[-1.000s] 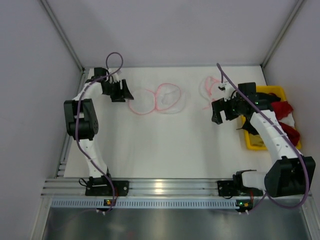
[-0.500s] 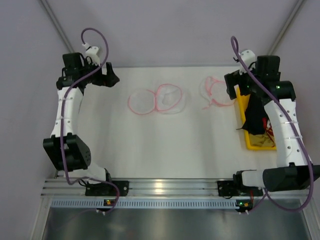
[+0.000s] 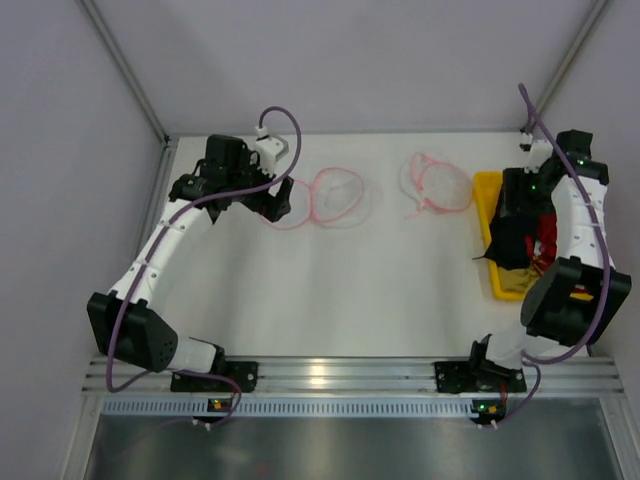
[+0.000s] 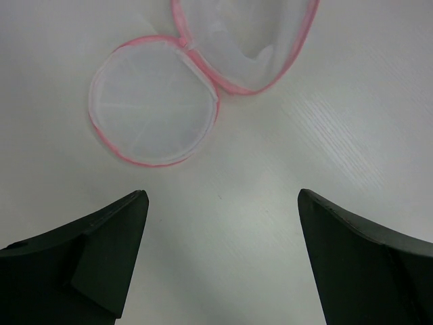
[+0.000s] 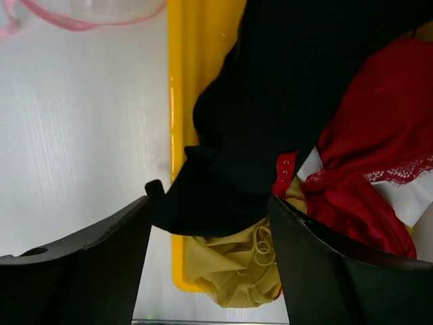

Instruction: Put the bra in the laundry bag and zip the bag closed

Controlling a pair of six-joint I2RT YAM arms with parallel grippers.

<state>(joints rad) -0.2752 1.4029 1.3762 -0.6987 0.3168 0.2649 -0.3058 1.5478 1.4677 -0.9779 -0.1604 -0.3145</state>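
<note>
The black bra (image 5: 270, 115) lies heaped in a yellow bin (image 5: 179, 101) at the table's right edge, one pointed wing hanging over the bin's wall (image 3: 482, 256). My right gripper (image 5: 210, 203) hangs over it, jaws apart, with the bra's lower edge between the fingers. The laundry bag (image 4: 154, 108) lies unzipped at the back left, its two pink-trimmed mesh halves (image 3: 345, 195) side by side. My left gripper (image 4: 221, 196) is open above the table just short of the bag, holding nothing. Seen from above, it (image 3: 272, 200) is at the bag's left half.
Red garments (image 5: 365, 149) and a yellow garment (image 5: 237, 264) share the bin with the bra. Another pink-trimmed mesh pouch (image 3: 440, 185) lies just left of the bin (image 3: 488, 190). Grey walls close in the table on three sides.
The left arm rose beside the bag, its jaws opened wide. The right arm shifted to the far right over the bin, its jaws narrowing a little.
</note>
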